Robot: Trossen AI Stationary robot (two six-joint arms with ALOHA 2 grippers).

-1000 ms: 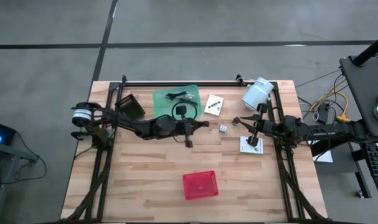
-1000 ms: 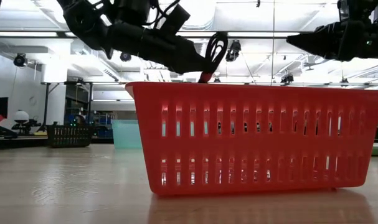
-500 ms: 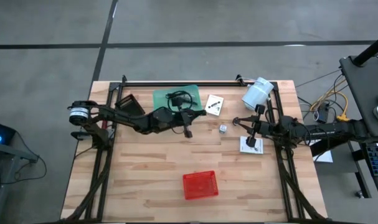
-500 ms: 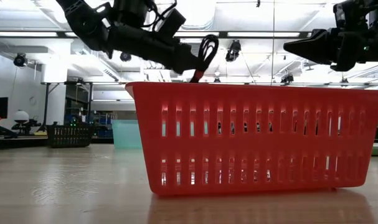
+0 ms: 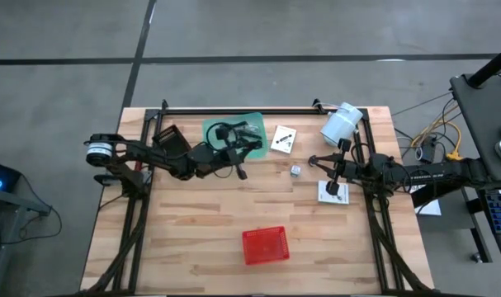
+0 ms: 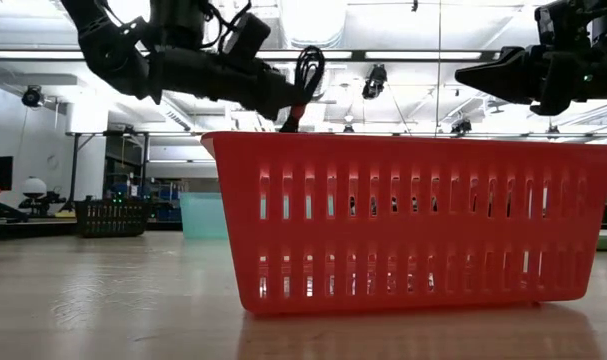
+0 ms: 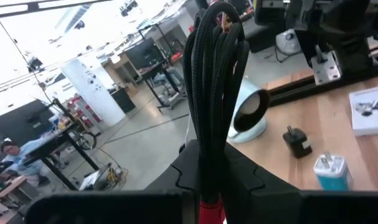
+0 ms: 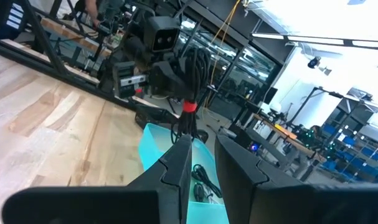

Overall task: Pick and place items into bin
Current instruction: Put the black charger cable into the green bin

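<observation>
My left gripper (image 5: 231, 153) is over the table's far middle, by the green bin (image 5: 215, 125), shut on a black coiled cable (image 5: 224, 132) bound with a red tie. In the low view it hangs high behind the red bin (image 6: 413, 220). Another black cable (image 5: 249, 129) lies in the green bin. A white card (image 5: 283, 138) and a small silver part (image 5: 295, 171) lie on the wood. My right gripper (image 5: 336, 178) hovers nearly shut over a second white card (image 5: 327, 195) near the right edge. The red bin (image 5: 264, 245) stands near the table's near edge. My left gripper pinches the cable bundle (image 7: 212, 106) between its two fingers, just above the red tie (image 7: 208, 214) at the bundle's lower end. The fingers come in about level, pointing toward the table's right. The bundle is lifted clear and stands up out of the fingers (image 6: 305, 72).
A large white cylinder (image 5: 341, 123) lies at the far right corner. A black box (image 5: 174, 141) sits left of the green bin. Black frame rails run along the left, far and right edges. Bare wood lies between the green bin and the red bin.
My left gripper has carried the cable toward the table's left and far edge, from the table's middle back to the green bin. The cable has stayed pinched and raised.
</observation>
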